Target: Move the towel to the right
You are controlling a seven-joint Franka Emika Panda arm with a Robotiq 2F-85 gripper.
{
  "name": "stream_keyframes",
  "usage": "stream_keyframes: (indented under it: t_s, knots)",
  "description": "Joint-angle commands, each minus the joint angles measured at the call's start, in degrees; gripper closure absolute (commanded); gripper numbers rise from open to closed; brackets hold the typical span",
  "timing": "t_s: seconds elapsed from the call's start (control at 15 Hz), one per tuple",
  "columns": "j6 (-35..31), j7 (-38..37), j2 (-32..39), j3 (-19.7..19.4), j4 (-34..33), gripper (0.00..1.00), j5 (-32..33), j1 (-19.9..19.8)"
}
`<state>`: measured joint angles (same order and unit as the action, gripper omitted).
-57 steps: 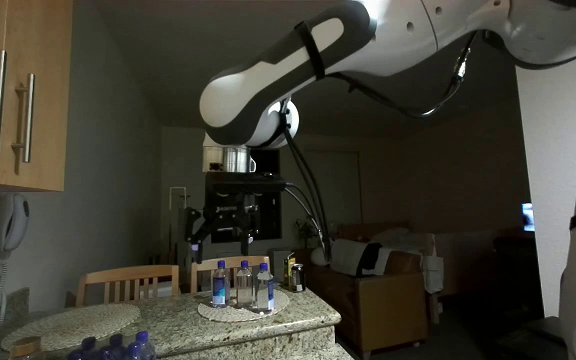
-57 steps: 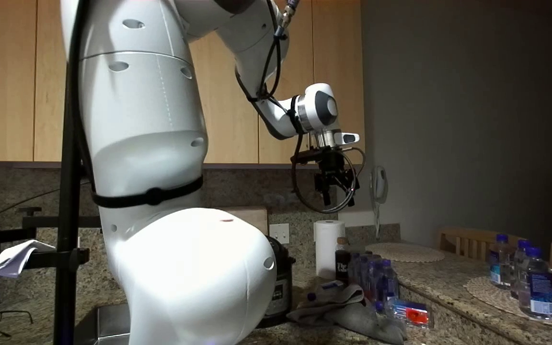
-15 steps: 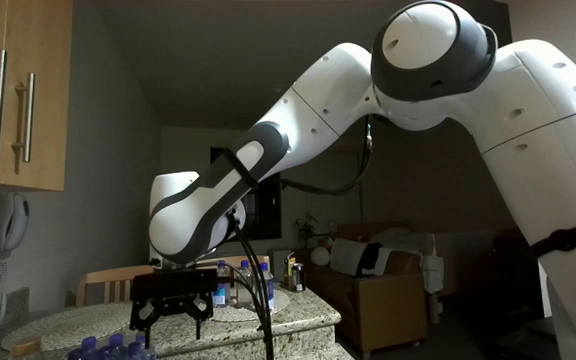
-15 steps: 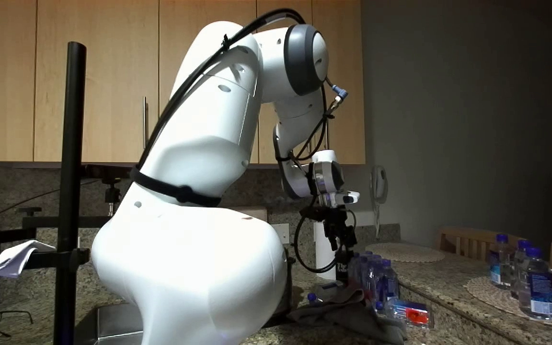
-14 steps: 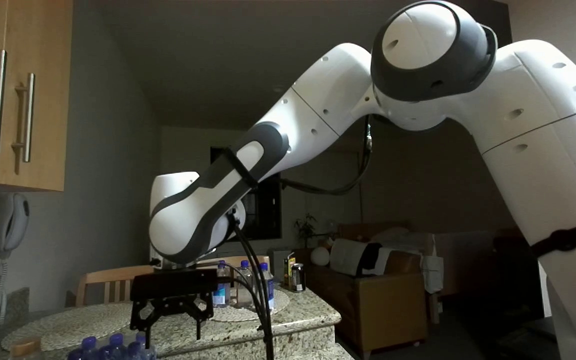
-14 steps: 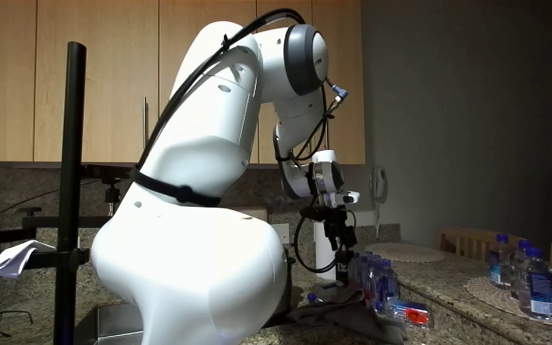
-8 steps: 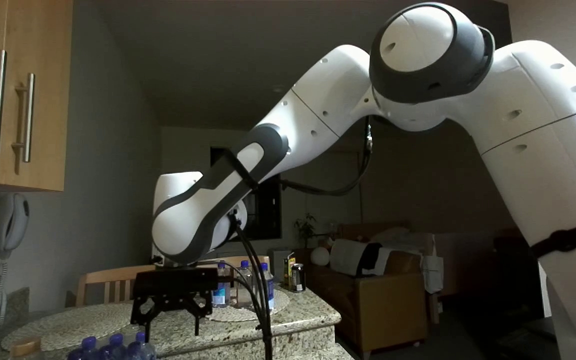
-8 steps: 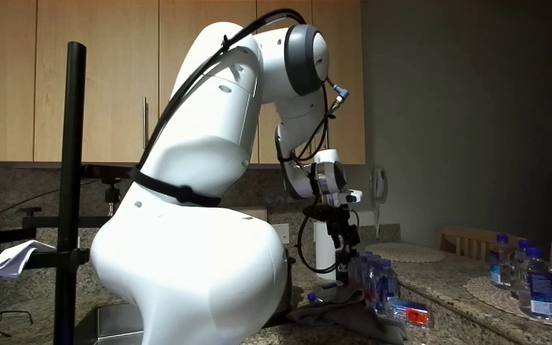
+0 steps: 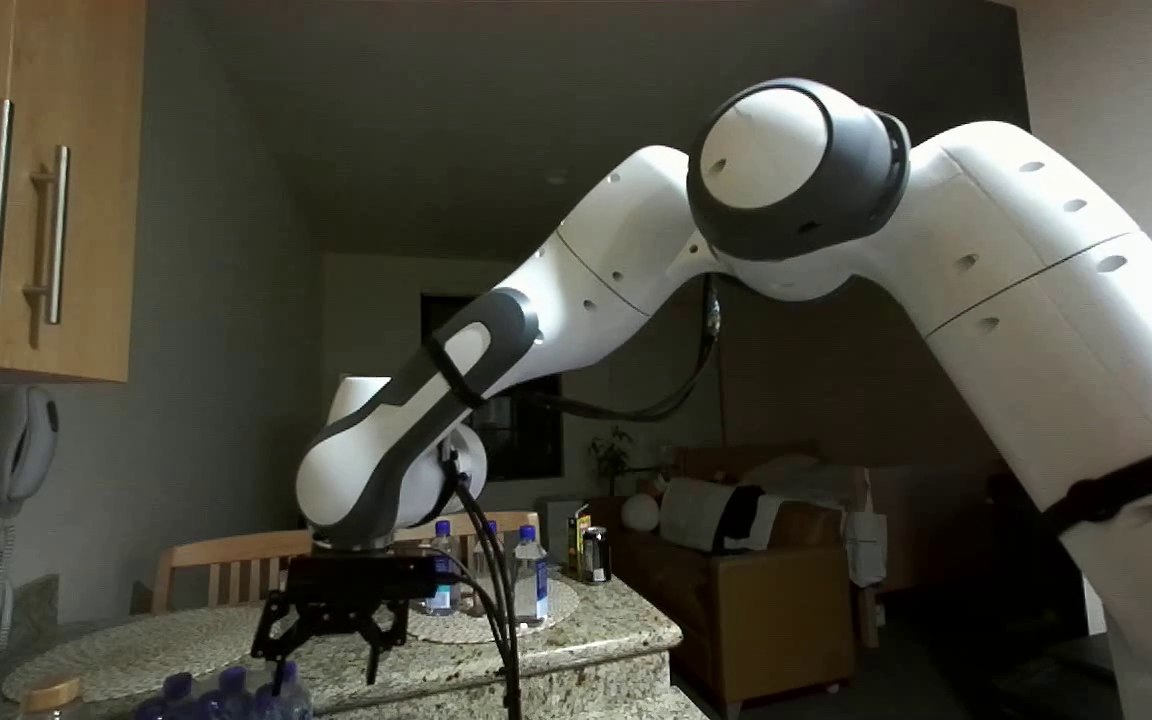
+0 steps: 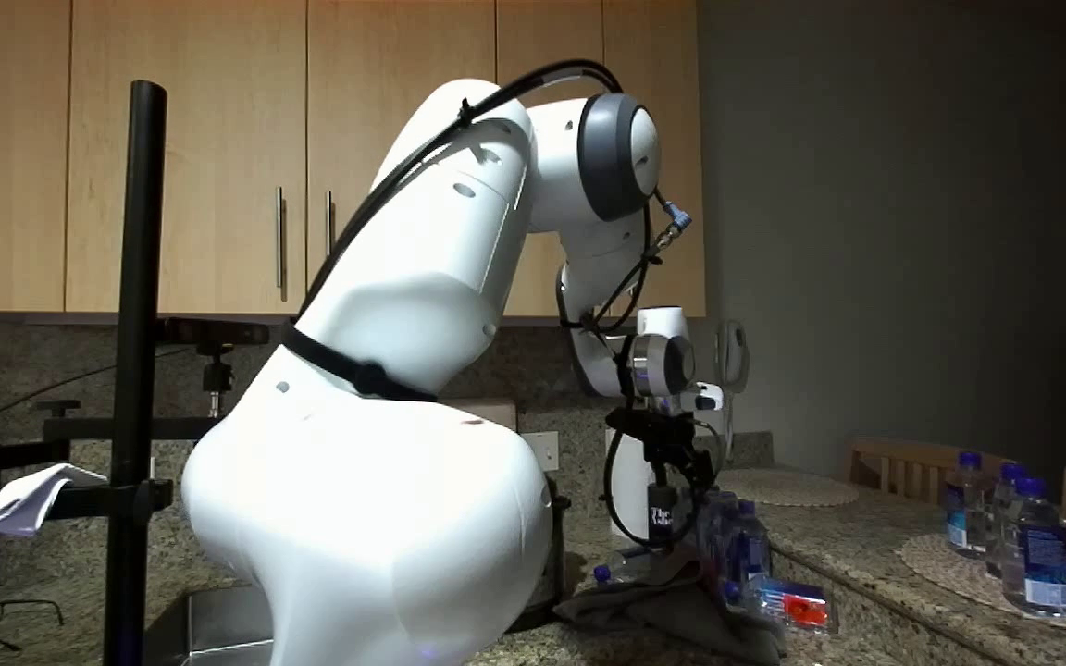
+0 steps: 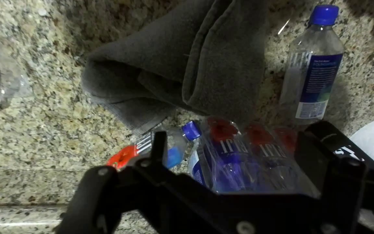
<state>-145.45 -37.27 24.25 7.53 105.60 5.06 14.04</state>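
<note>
The grey towel (image 11: 226, 65) lies crumpled and folded on the granite counter in the wrist view, in the upper middle. It also shows in an exterior view (image 10: 672, 615), low on the counter; the other camera does not show it. My gripper (image 11: 232, 139) is open, its fingers wide apart with nothing between them. It hangs above a pack of wrapped water bottles (image 11: 235, 156), beside the towel and not touching it. The gripper also shows in both exterior views (image 9: 326, 672) (image 10: 681, 467), pointing down.
A bottle (image 11: 313, 78) lies beside the towel, and another lying bottle (image 11: 148, 148) is near the left finger. A dark bottle (image 10: 661, 513) and a paper towel roll (image 10: 627, 486) stand close to the gripper. Several bottles stand on the raised counter's mat (image 10: 922, 560).
The arm has come down from high up and the gripper is now low over the bottle pack. In the last half second it moved slightly lower and sideways. The towel has not moved.
</note>
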Motion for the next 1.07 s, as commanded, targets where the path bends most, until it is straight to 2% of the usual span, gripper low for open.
stream_keyframes:
  t_s: [0.0,0.27,0.53,1.0]
  knots:
    - [0.6,14.0,6.2,2.4,-7.4,0.00,-8.8,-3.4]
    - [5.3,25.3,10.9,4.4,-12.5,0.00,-15.3,-5.4]
    - [6.8,28.7,13.6,2.4,-14.6,0.00,-13.2,-4.4]
    - [6.5,31.9,18.3,2.2,-17.4,0.00,-14.4,-5.5]
